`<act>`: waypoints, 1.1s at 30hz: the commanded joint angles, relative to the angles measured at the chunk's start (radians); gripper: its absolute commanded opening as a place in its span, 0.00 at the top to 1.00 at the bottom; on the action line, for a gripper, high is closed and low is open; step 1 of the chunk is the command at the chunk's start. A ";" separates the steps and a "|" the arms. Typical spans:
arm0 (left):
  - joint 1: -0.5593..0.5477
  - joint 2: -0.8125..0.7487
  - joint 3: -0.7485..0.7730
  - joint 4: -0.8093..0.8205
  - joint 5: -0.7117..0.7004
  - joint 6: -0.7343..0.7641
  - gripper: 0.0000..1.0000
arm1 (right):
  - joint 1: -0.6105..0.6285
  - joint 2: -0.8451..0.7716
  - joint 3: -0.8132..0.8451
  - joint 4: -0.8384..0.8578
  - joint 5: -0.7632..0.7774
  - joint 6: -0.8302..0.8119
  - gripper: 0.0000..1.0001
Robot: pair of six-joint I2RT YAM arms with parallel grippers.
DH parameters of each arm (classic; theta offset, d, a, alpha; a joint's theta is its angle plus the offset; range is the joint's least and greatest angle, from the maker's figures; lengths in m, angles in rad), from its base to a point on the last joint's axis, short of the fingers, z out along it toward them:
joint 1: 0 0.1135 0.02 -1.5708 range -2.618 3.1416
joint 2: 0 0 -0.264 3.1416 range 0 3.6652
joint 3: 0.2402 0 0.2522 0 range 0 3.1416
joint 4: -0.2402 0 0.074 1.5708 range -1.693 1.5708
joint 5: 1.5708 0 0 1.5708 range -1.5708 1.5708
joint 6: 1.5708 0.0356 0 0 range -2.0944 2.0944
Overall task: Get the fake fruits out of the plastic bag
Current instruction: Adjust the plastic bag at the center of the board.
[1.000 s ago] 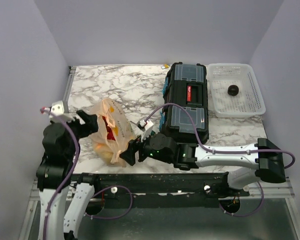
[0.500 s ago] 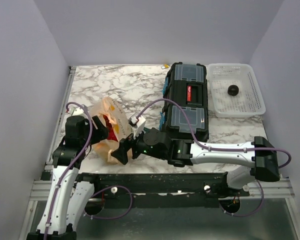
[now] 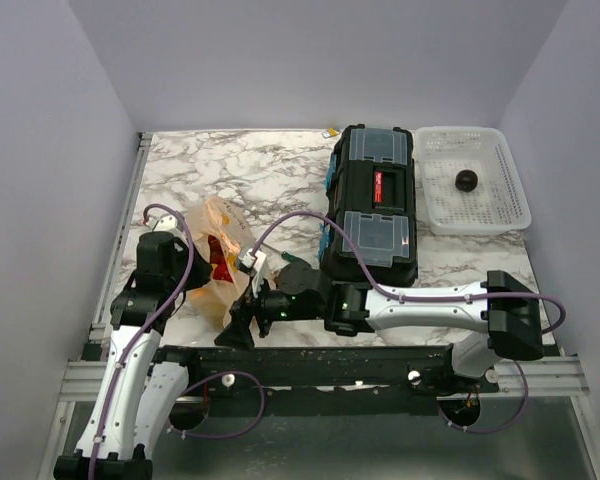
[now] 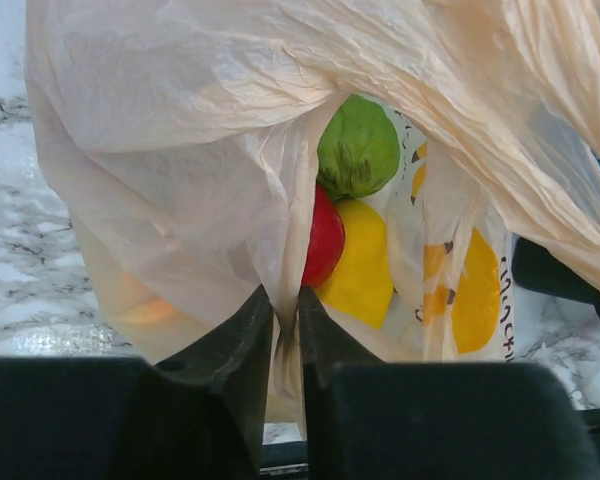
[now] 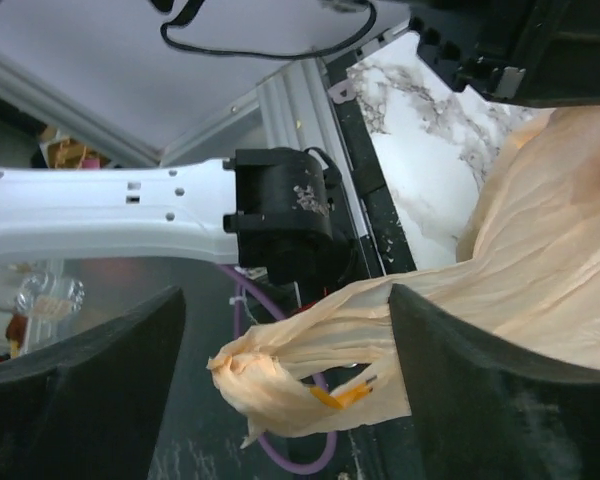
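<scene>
Your left arm rises from its base at the near left corner, elbow bent, and brings the left gripper [image 3: 192, 268] against the left side of the bag [image 3: 225, 215]. In the left wrist view its fingers [image 4: 230, 360] stand almost together and pinch a fold of the thin peach plastic near the bag's opening. Through that opening you can see a green ball [image 4: 358, 145] on top. A red ball [image 4: 325, 238] and a yellow oval [image 4: 358, 265] sit just under it, all three touching and all inside the bag. The bag itself sits on the marble table [image 3: 240, 165], at the near left, beside the black toolbox [image 3: 375, 210]. Your right arm lies low and stretched far to the left along the near edge, and the right gripper [image 3: 235, 325] is at the bag's near corner. In the right wrist view its jaws are spread wide, and the twisted end of the bag [image 5: 280, 370] hangs between them. As far as you can see, that end is held by neither finger. One dark ball [image 3: 466, 180] lies in the white basket [image 3: 500, 215] at the far right, well apart from the bag.
</scene>
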 commanded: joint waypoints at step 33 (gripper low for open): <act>0.000 -0.195 -0.025 0.033 -0.054 0.010 1.00 | 0.018 0.013 0.096 -0.212 0.761 0.253 0.03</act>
